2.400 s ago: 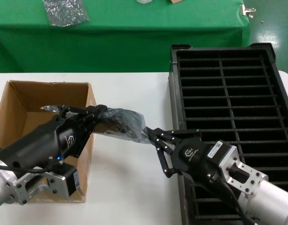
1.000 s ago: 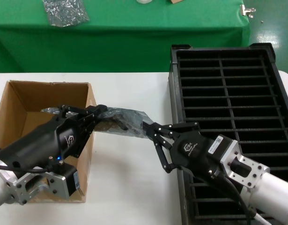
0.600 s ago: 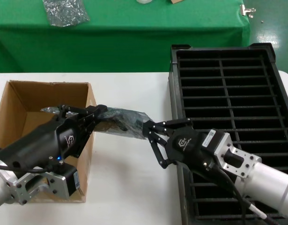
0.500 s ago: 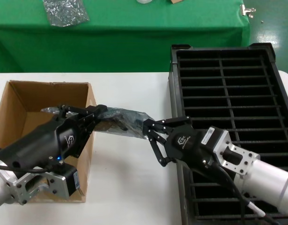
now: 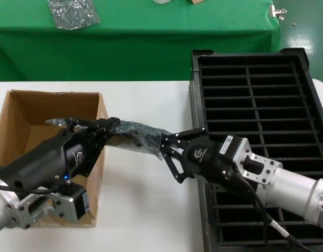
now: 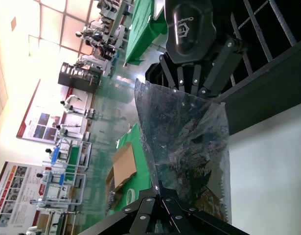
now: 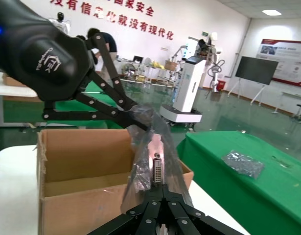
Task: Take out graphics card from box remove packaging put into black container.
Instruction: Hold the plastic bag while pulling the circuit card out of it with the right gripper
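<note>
My right gripper (image 5: pixel 165 151) is at the near end of the bag (image 5: pixel 137 135), between the box (image 5: pixel 24 131) and the black crate (image 5: pixel 256 131). Its jaws come together to a narrow point on the bag's edge; in the right wrist view the two fingers meet right under the plastic, so I have that end pinched. The bag (image 7: pixel 152 161) rises from my jaws there, and inside it I can see the card's (image 7: pixel 156 169) silver bracket with a white port on it. The card is therefore still wrapped, up in the air, above the white bench (image 5: pixel 145 210) just right of the box.

My left gripper (image 5: pixel 110 127) is at the box's right wall, over its rim. Its jaws are closed on the other end of the bag, so the bag hangs stretched between my two grippers, clear of the bench. From the left wrist view the bag (image 6: pixel 184 147) runs away from my left fingers toward the right gripper (image 6: pixel 192 90), with dark shapes showing through the crinkled plastic.

The box stands open on the bench, left of the bag; I cannot tell what lies in its bottom. The crate sits right of the box, its slotted rows bare where I can see them.

Beyond the box, a green cloth (image 5: pixel 150 37) covers another table, and a second silvery bag (image 5: pixel 73 13) lies on it.
</note>
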Motion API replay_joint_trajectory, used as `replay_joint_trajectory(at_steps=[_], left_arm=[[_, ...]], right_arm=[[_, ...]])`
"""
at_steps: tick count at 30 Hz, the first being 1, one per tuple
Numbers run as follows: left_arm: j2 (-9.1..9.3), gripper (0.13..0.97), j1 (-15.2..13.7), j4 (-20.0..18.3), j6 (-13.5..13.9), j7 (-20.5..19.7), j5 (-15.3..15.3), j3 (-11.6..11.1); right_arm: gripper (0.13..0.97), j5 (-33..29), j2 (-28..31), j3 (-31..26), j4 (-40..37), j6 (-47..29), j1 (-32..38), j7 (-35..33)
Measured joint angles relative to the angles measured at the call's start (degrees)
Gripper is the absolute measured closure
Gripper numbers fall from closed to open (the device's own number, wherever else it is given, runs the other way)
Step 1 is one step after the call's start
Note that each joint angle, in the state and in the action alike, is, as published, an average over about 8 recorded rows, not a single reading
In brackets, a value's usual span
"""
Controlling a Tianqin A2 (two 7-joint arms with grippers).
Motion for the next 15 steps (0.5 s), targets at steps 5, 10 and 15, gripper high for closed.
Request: replay_joint_trajectory(at_steps=[5, 10, 15], left_arm=[[0.0, 0.958, 0.0, 0.0, 0.0, 0.0, 0.0, 0.0], [0.0, 0.958, 0.0, 0.0, 0.0, 0.0, 0.0, 0.0], [0.0, 0.958, 0.0, 0.0, 0.0, 0.0, 0.0, 0.0]], right_arm=[[0.961, -2.0, -1.9, 2.1, -1.4, -2.9, -0.4, 0.0], [0.958, -3.9, -3.4, 3.9, -2.0, -5.1, -0.9, 0.1], [0.942, -5.2, -4.5, 5.7, -2.2, -7.0, -1.4, 0.1]])
